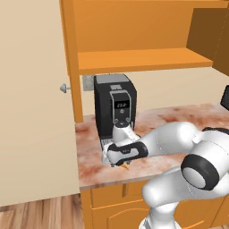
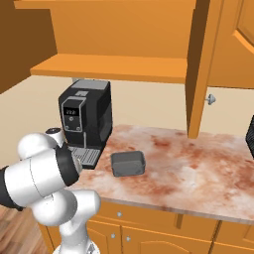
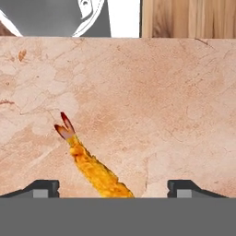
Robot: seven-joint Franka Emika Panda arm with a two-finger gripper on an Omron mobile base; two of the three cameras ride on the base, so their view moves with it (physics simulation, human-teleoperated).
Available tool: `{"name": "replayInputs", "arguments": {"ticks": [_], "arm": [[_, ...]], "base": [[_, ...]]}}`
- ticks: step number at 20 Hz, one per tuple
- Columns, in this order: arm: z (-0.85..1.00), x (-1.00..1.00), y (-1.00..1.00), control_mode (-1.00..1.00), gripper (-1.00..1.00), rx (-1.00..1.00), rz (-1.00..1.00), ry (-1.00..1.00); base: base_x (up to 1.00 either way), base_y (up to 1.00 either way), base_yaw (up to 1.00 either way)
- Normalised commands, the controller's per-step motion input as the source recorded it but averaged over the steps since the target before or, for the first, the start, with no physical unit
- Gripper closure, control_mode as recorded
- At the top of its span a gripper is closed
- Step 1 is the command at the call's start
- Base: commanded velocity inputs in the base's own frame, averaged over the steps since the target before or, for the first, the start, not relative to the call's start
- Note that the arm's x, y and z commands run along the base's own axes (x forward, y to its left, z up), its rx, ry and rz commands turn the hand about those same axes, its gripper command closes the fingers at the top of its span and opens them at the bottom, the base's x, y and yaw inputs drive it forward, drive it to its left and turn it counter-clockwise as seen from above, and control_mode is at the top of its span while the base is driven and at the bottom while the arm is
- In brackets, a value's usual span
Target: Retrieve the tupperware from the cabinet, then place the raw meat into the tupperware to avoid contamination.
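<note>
The raw meat [image 3: 94, 170] is a thin orange sliver with a dark red tail, lying flat on the marble counter [image 3: 161, 92]. My gripper [image 3: 115, 189] hangs just above it, open, with one fingertip [image 3: 44, 188] on each side and the sliver's near end between them. In the left base view the gripper [image 1: 120, 163] points down at the counter's front edge, over the raw meat [image 1: 125, 167]. The grey tupperware [image 2: 127, 163] stands empty on the counter, to the right of the coffee machine. The orange cabinet [image 1: 143, 60] [image 2: 114, 67] is open above, its shelf bare.
A black coffee machine [image 1: 114, 105] [image 2: 84, 116] stands right behind the hand. An open cabinet door [image 2: 201, 69] with a silver knob [image 2: 212, 99] hangs over the counter's middle. Orange base cabinets [image 2: 149, 233] sit below the counter edge.
</note>
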Motion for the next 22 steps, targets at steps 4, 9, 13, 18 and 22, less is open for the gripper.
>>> {"name": "replayInputs", "arguments": {"ticks": [4,9,13,18,22], "arm": [[-0.14,0.0,0.02,-1.0,1.0,0.0,0.0,0.0],[-0.14,0.0,0.05,-1.0,1.0,0.0,0.0,0.0],[-0.12,0.0,0.02,-1.0,1.0,0.0,0.0,0.0],[-0.06,0.0,0.0,-1.0,1.0,0.0,0.0,0.0],[0.01,-0.08,0.0,-1.0,1.0,0.0,-0.01,0.01]], "base": [[0.0,0.0,0.0],[0.0,0.0,0.0],[0.0,0.0,0.0],[0.0,0.0,0.0],[0.0,0.0,0.0]]}}
